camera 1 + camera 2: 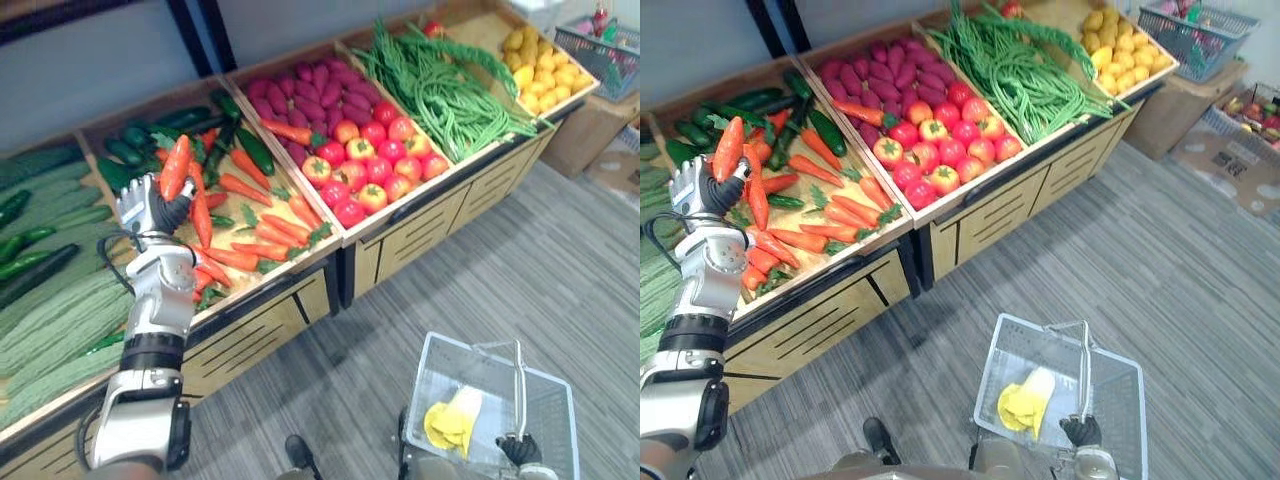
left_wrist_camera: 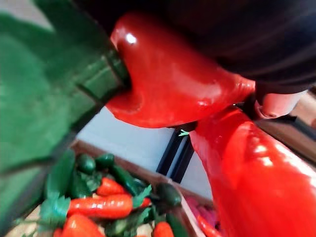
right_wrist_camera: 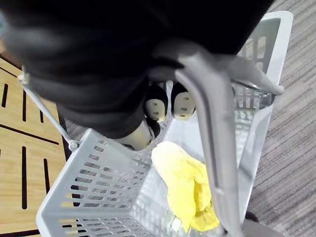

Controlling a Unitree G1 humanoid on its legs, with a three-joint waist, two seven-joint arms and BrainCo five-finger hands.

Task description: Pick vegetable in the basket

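Grey carpet (image 1: 520, 250) ran in front of a slanted wooden surface (image 1: 250, 340) divided into produce bins. The left robot hand (image 1: 152, 208) was raised over the carrot bin, its fingers curled round two orange carrots (image 1: 176, 166), which stood nearly upright, clear of the pile of carrots (image 1: 250, 225) below them. In the left wrist view the held carrots filled the frame from very close, a green top to one side.

Dark cucumbers (image 1: 150, 135) lay at the back of the same bin, with ridged green gourds (image 1: 50, 320) in the bin to the robot's left. To the right came purple sweet potatoes (image 1: 315, 95) and red apples (image 1: 372, 160), then long green beans (image 1: 440, 85) and yellow fruit (image 1: 540, 65).

Low at the robot's right, well apart from the carrots, the right robot hand (image 1: 520, 449) was closed round the handle (image 1: 519, 385) of a pale grey basket (image 1: 545, 395) above the carpet. A yellow item (image 1: 450, 418) lay inside it; what it was could not be told.
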